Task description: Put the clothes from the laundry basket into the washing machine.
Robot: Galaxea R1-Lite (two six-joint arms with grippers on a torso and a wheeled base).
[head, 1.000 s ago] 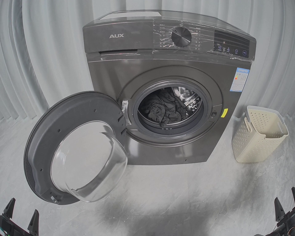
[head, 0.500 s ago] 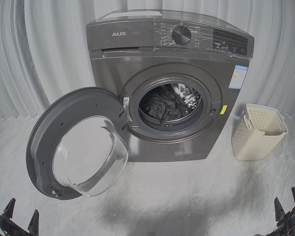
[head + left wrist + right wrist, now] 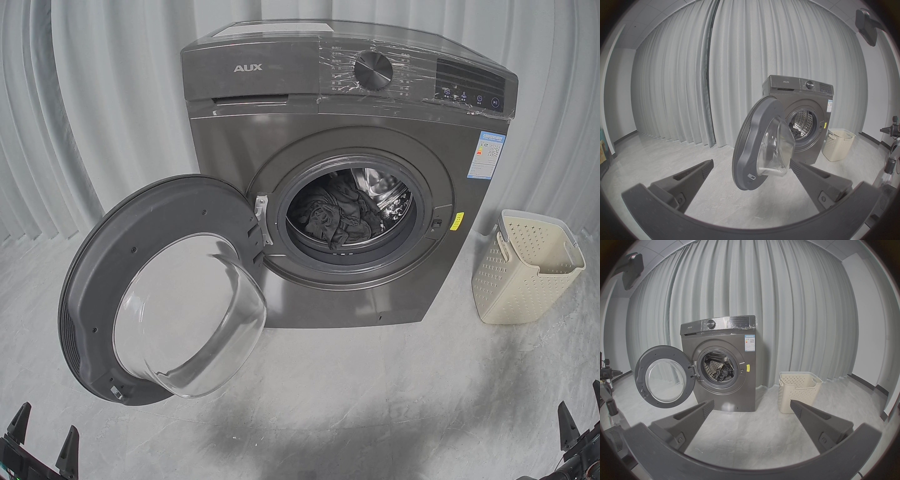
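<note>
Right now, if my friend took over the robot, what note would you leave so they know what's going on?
Left hand: open, empty, held low.
Right hand: open, empty, held low.
Things: dark clothes lie inside the washing machine. Its door is swung wide open on the robot's left. The laundry basket stands on the floor to the machine's right and looks empty.
Done: the clothes seem loaded.
Left: check the basket's bottom, which is not fully visible; nothing else seems left to move.
</note>
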